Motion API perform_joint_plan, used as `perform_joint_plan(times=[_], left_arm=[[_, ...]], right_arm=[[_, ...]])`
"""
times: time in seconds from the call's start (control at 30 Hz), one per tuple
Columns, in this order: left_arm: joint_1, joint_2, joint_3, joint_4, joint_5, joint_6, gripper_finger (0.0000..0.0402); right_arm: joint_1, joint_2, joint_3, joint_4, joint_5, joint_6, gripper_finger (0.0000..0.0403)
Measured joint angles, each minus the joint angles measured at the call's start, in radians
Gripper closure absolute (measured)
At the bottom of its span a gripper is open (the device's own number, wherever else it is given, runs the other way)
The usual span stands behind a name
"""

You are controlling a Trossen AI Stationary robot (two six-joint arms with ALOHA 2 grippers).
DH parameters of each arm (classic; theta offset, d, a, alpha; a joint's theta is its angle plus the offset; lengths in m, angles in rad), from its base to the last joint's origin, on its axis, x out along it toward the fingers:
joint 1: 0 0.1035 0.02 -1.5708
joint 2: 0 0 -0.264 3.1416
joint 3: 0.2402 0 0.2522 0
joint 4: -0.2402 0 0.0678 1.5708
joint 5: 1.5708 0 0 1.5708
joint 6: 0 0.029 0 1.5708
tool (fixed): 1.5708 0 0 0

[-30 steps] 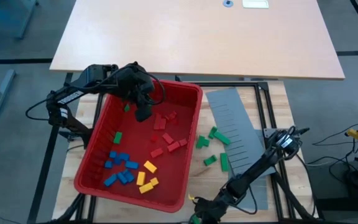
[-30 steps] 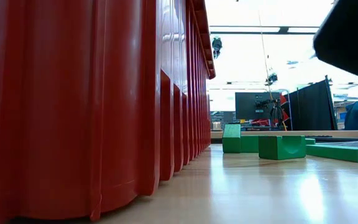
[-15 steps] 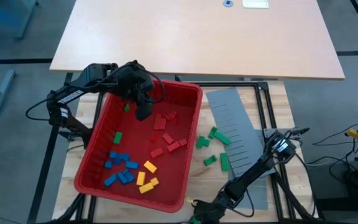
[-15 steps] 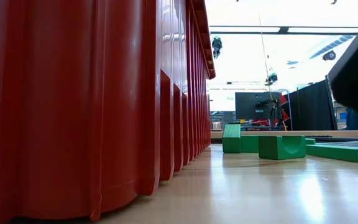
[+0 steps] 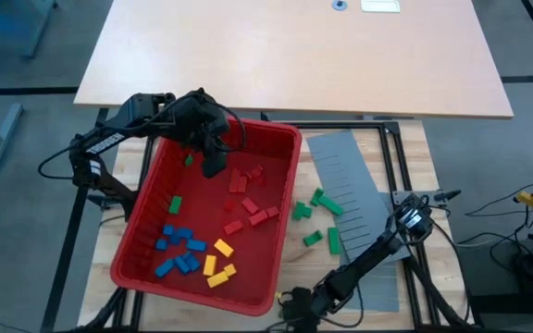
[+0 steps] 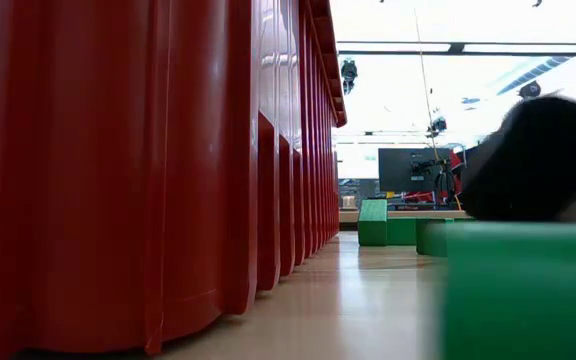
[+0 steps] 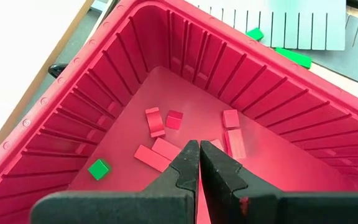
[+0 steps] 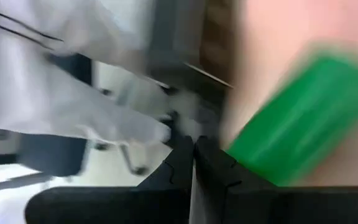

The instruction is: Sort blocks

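The left gripper (image 5: 212,166) is hanging over the far end of the red bin (image 5: 146,194), its arm reaching in from the table's left side. In the left wrist view its two fingers (image 7: 185,171) are pressed together with nothing between them, pointing down at the bin floor.

Inside the bin the blocks are lying in loose groups. A small green block (image 5: 189,160) is sitting near the far left wall, just beside the gripper, and another green block (image 5: 175,204) is lying farther along the left side. The blue blocks (image 5: 179,250) are gathering toward the near left corner, with the yellow blocks (image 5: 218,262) just to their right. The red blocks (image 5: 248,194) are spreading across the far and middle right part of the floor; the left wrist view is showing several of them (image 7: 160,134) directly under the closed fingers.

To the right of the bin, on the wooden table (image 5: 413,148), a handful of green blocks (image 5: 315,215) is lying between the bin wall and a grey slotted panel (image 5: 352,185), some touching the panel's edge.

The right gripper (image 5: 292,310) is sitting low at the near edge of the table, right of the bin's near corner. Its fingers (image 8: 182,163) are showing closed in the right wrist view, with a blurred green block (image 8: 300,118) just beyond them; whether they are touching it cannot be told. The low view is showing the same green block (image 6: 528,290) large in the foreground.
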Motion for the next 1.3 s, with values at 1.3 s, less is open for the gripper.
perform_joint_plan(times=[1.3], left_arm=[[0.0,0.0,0.0,-0.023,0.003,0.053,0.0402]], right_arm=[[-0.155,-0.091,-0.005,-0.111,0.172,0.009,0.0403]])
